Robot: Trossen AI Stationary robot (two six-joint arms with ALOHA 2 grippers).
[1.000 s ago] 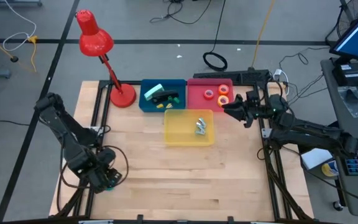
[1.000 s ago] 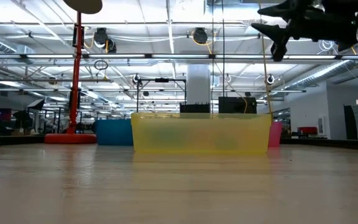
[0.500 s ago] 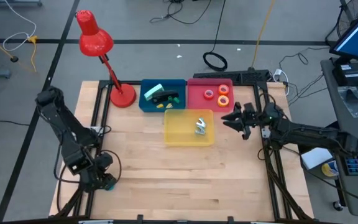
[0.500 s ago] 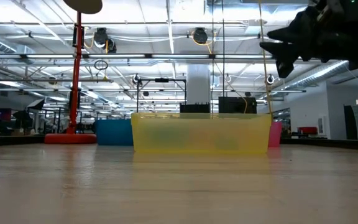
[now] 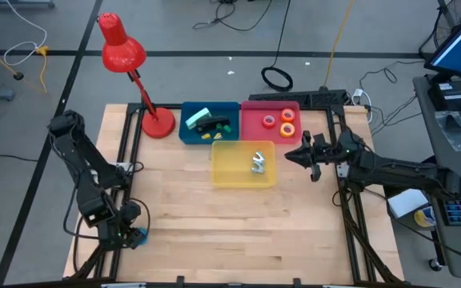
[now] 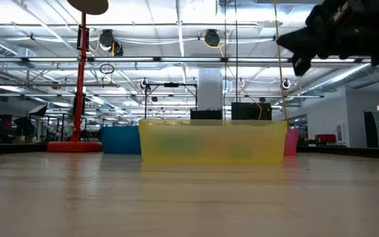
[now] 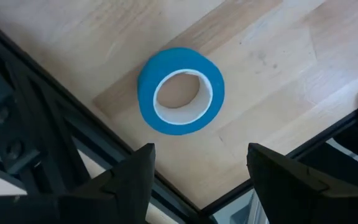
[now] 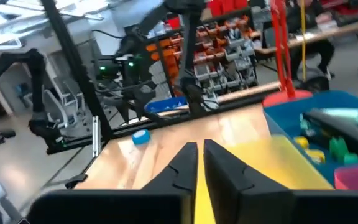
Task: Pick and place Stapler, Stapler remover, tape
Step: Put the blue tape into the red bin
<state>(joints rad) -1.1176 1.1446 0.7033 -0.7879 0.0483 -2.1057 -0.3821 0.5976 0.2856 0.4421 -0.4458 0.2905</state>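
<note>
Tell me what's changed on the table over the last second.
The right claw drew back from beside the pink bin toward the yellow bin and shut, empty. The left claw slid nearer the table's front left edge, open over the blue tape. The bins, their contents and the red lamp stayed put.

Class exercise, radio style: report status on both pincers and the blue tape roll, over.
Left pincer open, poised over blue tape roll at the table's near-left corner. Right pincer shut, empty, beside the yellow bin. Nothing blocking the roll.
</note>
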